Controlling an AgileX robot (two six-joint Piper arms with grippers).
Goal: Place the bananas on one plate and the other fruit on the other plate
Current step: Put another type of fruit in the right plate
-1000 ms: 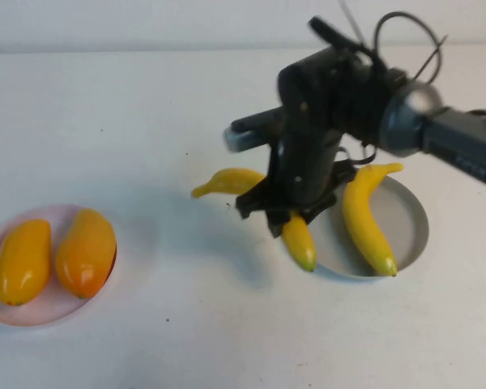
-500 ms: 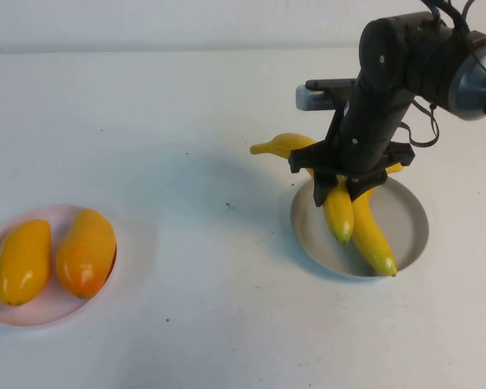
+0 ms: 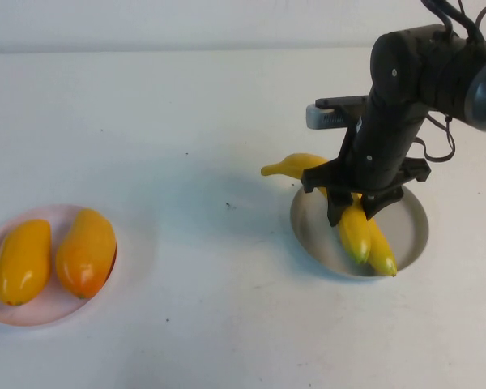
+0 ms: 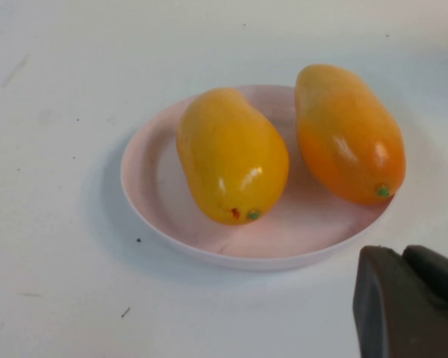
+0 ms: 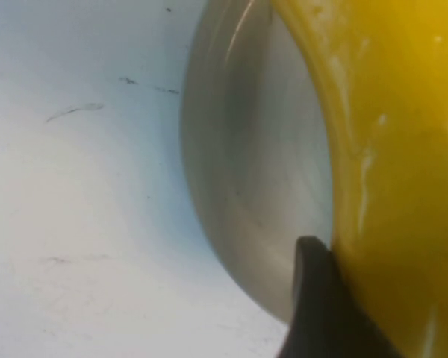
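Observation:
My right gripper (image 3: 352, 207) is shut on a yellow banana (image 3: 354, 232) and holds it over the grey-blue plate (image 3: 411, 227). Its stem end sticks out past the plate's far left rim. A second banana (image 3: 382, 254) lies in that plate, right beside the held one. The right wrist view shows one dark finger (image 5: 313, 306) pressed against the banana (image 5: 388, 149) above the grey plate (image 5: 246, 149). Two plump yellow-orange fruits (image 3: 22, 259) (image 3: 86, 251) lie side by side on the pink plate (image 3: 40, 312) at the left. My left gripper (image 4: 405, 255) is shut and empty beside the pink plate (image 4: 153, 186).
The white table (image 3: 186, 121) stretches bare between the two plates. The right arm's dark wrist and cables (image 3: 421, 73) rise above the grey plate at the back right.
The right arm has carried the banana rightward from beside the grey plate's left rim to over the plate, next to the other banana. The left side is unchanged.

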